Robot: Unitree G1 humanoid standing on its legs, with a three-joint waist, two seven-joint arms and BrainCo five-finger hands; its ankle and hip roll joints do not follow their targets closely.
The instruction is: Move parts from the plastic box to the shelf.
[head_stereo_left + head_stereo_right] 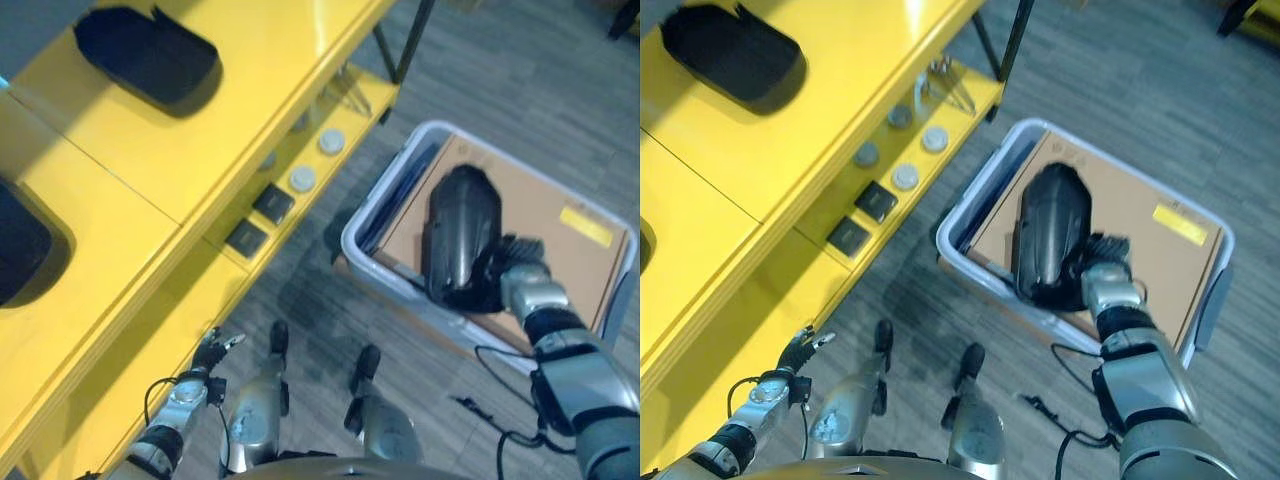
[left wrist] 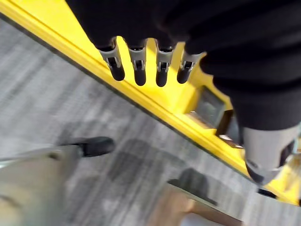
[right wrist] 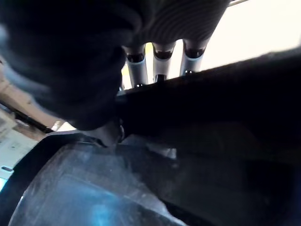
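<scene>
Right hand (image 1: 1102,262) is gripping the near end of a black part (image 1: 1048,236) above the plastic box (image 1: 985,197).
Its fingers are curling over the part's edge, their tips lying hidden behind it; the part is held above brown cardboard (image 1: 1140,245), stretching away from the hand. Left hand (image 1: 212,352) is hanging open with straight fingers beside the yellow shelf (image 1: 200,150), where another black part (image 1: 145,52) is lying, well apart from both hands.
</scene>
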